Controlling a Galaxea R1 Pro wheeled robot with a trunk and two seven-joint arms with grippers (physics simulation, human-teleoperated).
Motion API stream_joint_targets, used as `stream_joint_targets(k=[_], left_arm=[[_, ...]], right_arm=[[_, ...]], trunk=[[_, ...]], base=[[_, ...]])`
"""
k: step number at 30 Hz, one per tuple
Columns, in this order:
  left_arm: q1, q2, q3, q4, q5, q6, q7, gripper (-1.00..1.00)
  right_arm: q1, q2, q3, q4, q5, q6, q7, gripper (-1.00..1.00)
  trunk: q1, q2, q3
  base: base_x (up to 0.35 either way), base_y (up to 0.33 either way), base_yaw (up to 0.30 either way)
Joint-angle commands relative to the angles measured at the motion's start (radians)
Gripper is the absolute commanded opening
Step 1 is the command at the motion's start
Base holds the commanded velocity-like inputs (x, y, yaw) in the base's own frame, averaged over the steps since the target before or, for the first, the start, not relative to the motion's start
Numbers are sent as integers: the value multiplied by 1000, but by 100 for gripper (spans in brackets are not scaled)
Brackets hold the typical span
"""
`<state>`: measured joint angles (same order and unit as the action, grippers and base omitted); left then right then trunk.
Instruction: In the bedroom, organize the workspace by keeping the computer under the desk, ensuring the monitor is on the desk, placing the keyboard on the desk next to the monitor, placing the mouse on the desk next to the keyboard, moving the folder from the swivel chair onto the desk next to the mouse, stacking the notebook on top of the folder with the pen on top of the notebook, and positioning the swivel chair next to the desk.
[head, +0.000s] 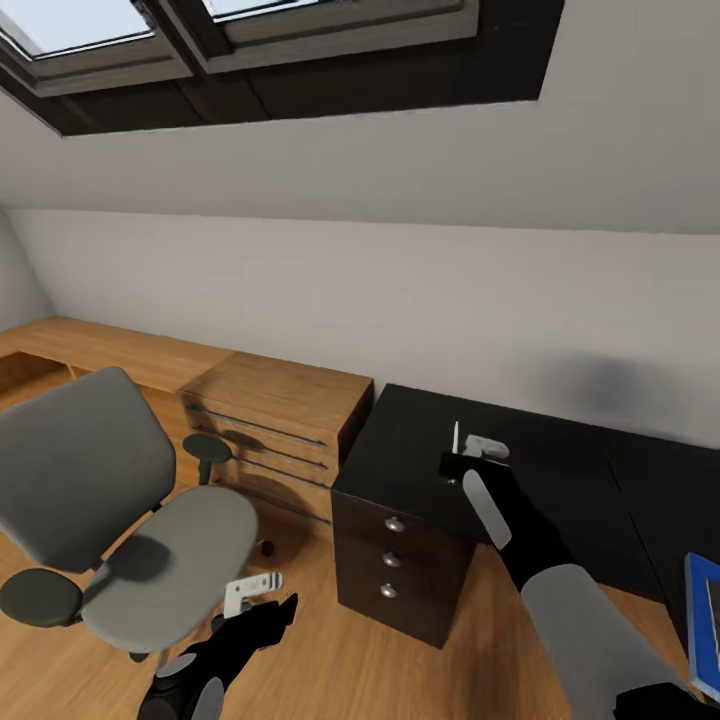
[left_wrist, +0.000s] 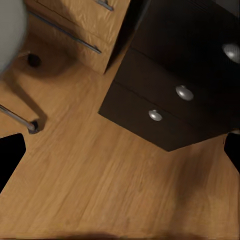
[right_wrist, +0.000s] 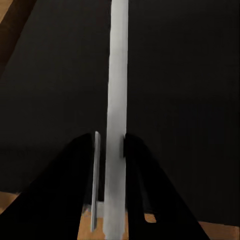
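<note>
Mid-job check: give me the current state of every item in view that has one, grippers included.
pen: clamped between the right gripper's fingers, over the desk top.
right gripper: shut on the pen.
left gripper: open, holding nothing, low over the floor beside the chair.
swivel chair: upright, seat bare.
desk: drawers closed.
wood cabinet: drawers closed.
folder: lying flat at the head view's right edge.
</note>
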<state>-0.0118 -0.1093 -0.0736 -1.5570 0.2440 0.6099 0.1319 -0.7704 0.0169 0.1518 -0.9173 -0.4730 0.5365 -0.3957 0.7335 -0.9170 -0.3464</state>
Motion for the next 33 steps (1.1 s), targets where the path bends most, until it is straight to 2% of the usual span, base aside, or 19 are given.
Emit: stream_joint_targets(k=[1,10,11,14,18,21,24,27,33], left_arm=[[0,0,-2,5,11,4,10,100],[-1,0,-7,173,9,-8,32,100],[-2,0,-8,252,-6,-59,38,100],[-2,1,-8,329,-22,-140,39,100],[-2,1,-9,493,-34,-294,38,100],[-2,2,-10,579,-38,-376,37,100],[-2,2,-11,619,-39,-430,36,100],[-2,2,-10,637,-39,-455,35,100],[-2,5,-9,647,-37,-469,34,100]], right_arm=[[0,-2,-4,-3,-12,5,-9,-100],[2,-23,-86,-58,-12,97,-9,-100],[2,-29,-141,-78,-12,150,-9,-100],[2,-31,-192,-95,-12,196,-9,-100],[2,-33,-279,-115,-10,243,-8,-100],[2,-45,-312,-121,-9,258,-8,-100],[2,-66,-326,-122,-9,266,-7,-100],[2,-82,-331,-122,-5,279,-8,-100],[2,-91,-333,-122,1,327,-8,-100]], trunk=[[0,-1,-1],[0,-1,6],[0,-1,7],[0,-1,9],[0,-1,12],[0,-1,15],[0,-1,17],[0,-1,19],[0,-1,23]], base=[[-5,-3,-253],[-1,-1,-262],[0,0,-266],[0,0,-266],[0,0,-266],[0,0,-266],[0,0,-267],[0,0,-269],[0,0,-270]])
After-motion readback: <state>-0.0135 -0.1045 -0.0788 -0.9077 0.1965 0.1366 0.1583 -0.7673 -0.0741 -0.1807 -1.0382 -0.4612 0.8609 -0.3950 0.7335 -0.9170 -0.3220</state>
